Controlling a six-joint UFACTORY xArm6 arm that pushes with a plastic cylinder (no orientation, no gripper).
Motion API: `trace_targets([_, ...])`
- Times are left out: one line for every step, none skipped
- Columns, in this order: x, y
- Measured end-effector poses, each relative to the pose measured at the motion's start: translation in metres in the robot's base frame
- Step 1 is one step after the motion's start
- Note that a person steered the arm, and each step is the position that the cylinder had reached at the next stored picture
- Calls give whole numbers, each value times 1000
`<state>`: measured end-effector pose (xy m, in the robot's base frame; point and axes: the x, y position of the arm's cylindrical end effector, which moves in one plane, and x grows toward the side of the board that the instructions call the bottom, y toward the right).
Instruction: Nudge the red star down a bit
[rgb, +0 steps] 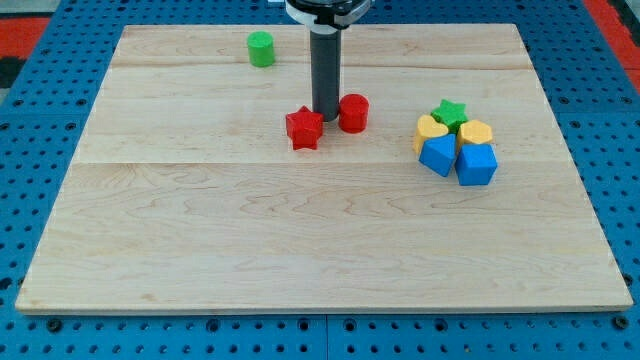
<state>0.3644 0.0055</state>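
Note:
The red star (304, 128) lies on the wooden board a little above its middle. My tip (326, 117) stands right at the star's upper right edge, between the star and a red cylinder (353, 113) just to the tip's right. The rod rises straight up to the view's top. Whether the tip touches the star cannot be told.
A green cylinder (261, 48) stands near the board's top edge, left of the rod. At the right is a tight cluster: a green star (450, 112), two yellow blocks (430, 128) (477, 132), and two blue blocks (438, 154) (476, 164). The wooden board (200, 230) lies on a blue pegboard.

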Motion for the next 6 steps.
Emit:
trace_targets([2,18])
trace_targets([5,51])
trace_targets([5,56])
trace_targets([2,18])
trace_targets([-13,-42])
trace_targets([-4,-85])
